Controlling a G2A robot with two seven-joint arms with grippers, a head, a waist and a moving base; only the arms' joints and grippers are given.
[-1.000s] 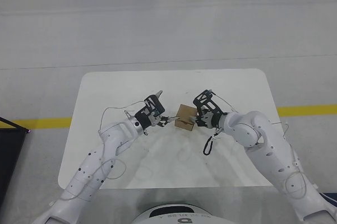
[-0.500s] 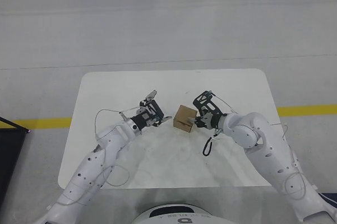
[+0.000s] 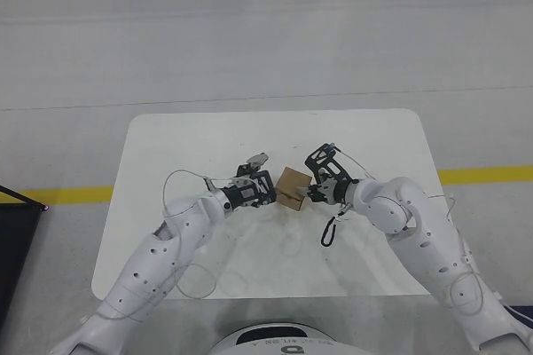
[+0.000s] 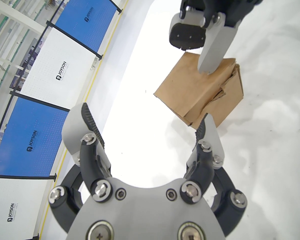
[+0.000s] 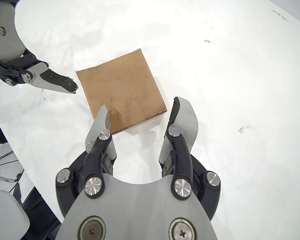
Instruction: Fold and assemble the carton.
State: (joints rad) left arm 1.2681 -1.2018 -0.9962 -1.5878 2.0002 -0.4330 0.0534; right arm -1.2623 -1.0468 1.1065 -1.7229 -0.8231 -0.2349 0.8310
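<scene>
A small brown carton (image 3: 293,187) sits closed as a box at the middle of the white table (image 3: 355,142). My left gripper (image 3: 264,186) is open just to its left, one fingertip close to the carton's (image 4: 200,93) creased end flaps. In the left wrist view this gripper (image 4: 147,123) holds nothing. My right gripper (image 3: 315,188) is open on the carton's other side. In the right wrist view its fingers (image 5: 141,108) straddle the near edge of the carton (image 5: 122,88), one fingertip (image 5: 106,113) resting against it.
A black cable loop (image 3: 331,232) hangs off the right arm over the table. A dark frame (image 3: 4,231) stands on the floor left of the table. The table around the carton (image 3: 204,142) is bare white surface.
My left gripper has swung right and turned toward the carton, ending close to its left side. The right gripper and the carton have hardly moved.
</scene>
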